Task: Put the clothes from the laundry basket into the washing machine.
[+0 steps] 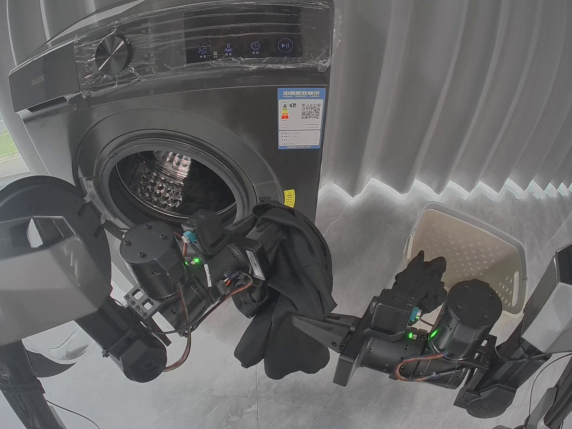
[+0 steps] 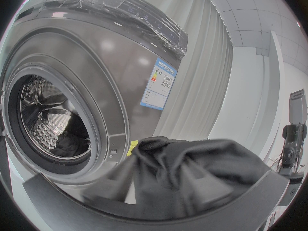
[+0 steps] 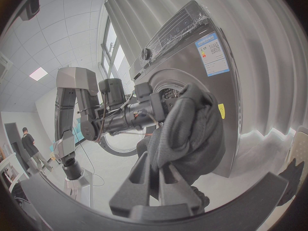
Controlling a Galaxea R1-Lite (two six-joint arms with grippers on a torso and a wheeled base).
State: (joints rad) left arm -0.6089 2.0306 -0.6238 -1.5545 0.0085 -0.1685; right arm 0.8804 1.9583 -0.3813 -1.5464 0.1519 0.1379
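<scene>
Steel drum [image 1: 173, 186] of the washing machine [image 1: 196, 108] stood open; black garment [image 1: 298, 287] hung off your left gripper [image 1: 271, 233] just beside the opening, grip state buried in cloth, can't tell; right gripper [image 1: 301, 323] pinched a lower fold; looked soft, light and floppy, so best taken by bunched folds; laundry basket [image 1: 476, 233] held another dark piece [image 1: 423, 275].

The washing machine [image 1: 179, 108] bears an energy label [image 1: 301, 117] with QR code and a yellow sticker [image 1: 289, 198].

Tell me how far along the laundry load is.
Remaining: one dark item lies in the washing machine drum. In hand: the right end effector grips a black garment before the opening. Done: another dark piece on the laundry basket rim.
</scene>
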